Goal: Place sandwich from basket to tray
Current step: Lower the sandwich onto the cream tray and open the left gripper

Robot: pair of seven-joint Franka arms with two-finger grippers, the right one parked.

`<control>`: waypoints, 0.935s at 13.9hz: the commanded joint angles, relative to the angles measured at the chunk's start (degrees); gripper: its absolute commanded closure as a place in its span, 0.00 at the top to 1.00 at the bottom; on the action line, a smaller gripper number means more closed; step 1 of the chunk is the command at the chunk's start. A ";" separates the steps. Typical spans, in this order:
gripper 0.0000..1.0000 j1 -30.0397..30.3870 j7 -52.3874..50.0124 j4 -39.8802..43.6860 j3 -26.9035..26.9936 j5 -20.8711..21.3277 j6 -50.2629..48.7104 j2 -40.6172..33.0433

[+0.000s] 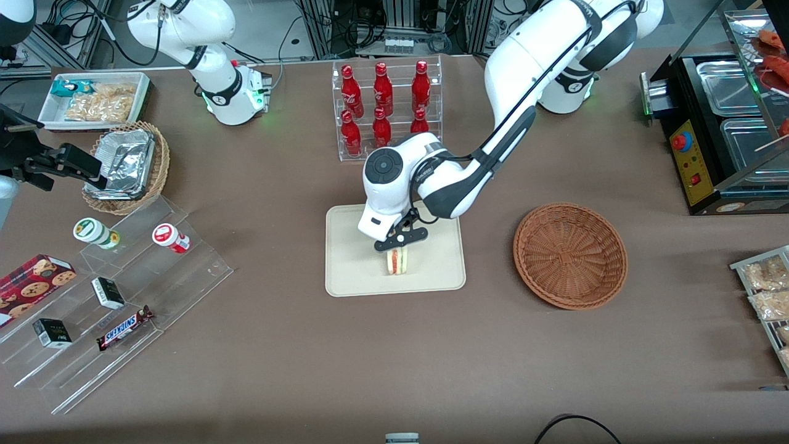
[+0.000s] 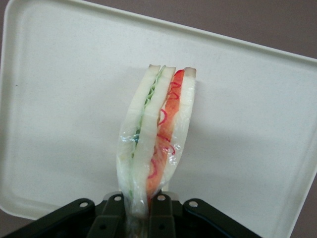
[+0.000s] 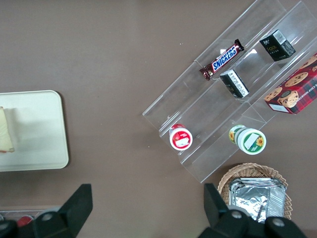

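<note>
While the wedge is hanging over the tray, these lines are taking stock from the pincer outward.

Pincer: the gripper (image 2: 138, 210) is pinching the sandwich (image 2: 156, 139) by its narrow end, fingers (image 2: 161, 215) drawn close together with only the squeezed bread and wrap between them.

Sandwich: it is standing on edge over the middle of the tray (image 1: 351, 271), cut face with red, orange and green layers showing; whether its lower edge is touching the tray I cannot tell.

Handling: it is looking light and soft, and its clear wrap is probably making it slippery; the slices are bowing apart away from the grip, so a hard squeeze is likely crushing it. Taking hold across the flat bread faces seems best.

Basket: the basket (image 1: 570, 256) is sitting empty, well apart from the tray toward the working arm's end.
</note>
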 commanded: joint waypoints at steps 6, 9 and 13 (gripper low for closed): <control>1.00 -0.53 -0.90 1.99 0.25 0.80 0.13 1.44; 1.00 -0.27 -0.82 2.08 0.25 1.06 -0.57 -0.66; 1.00 2.02 3.21 1.90 0.25 0.72 -6.98 -5.66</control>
